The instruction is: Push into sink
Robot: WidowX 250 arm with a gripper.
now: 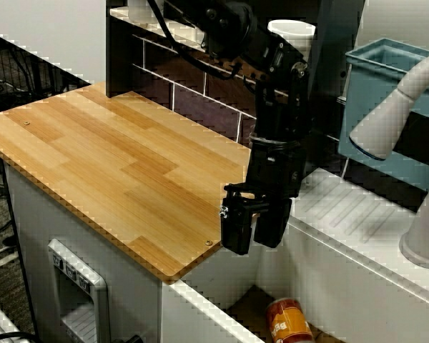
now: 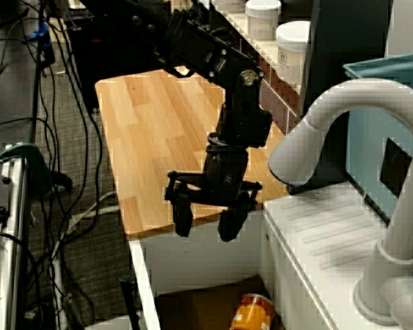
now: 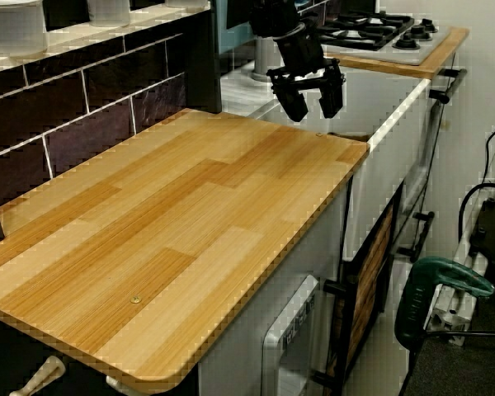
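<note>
At the right edge of the wooden tabletop [image 1: 114, 157], the gripper [image 1: 253, 230] hangs with its fingers [image 2: 182, 218] apart and empty, above the sink [image 1: 222, 293]. An orange can [image 1: 287, 321] lies on the sink's brown floor, below the gripper.

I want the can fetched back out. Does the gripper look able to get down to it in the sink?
Probably yes. The open gripper hangs at the sink's edge, above the can lying on its floor, with nothing showing between them.

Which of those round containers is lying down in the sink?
The orange can, on its side on the sink's brown floor; the white tubs stand upright on the shelf.
</note>
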